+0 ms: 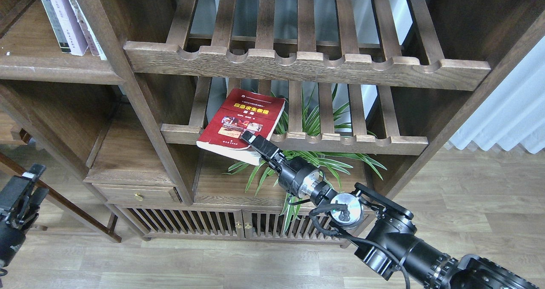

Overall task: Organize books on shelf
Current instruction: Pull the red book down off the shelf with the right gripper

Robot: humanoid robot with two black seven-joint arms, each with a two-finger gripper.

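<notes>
The thick red paperback book with yellow title and cover photos [241,125] lies tilted on the lower slatted wooden rack [340,142], its near corner overhanging the rail. At its 5 o'clock corner the right gripper [251,141] reaches it, jaws hard to tell. Left gripper [25,184], at 8 o'clock, unclear too

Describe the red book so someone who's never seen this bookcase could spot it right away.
Find the lower slatted rack in the bookcase's middle bay, above the green plant. The red book lies tilted on its left end, overhanging the front rail. It alone is red, yellow-titled, with the right gripper at its corner.
</notes>
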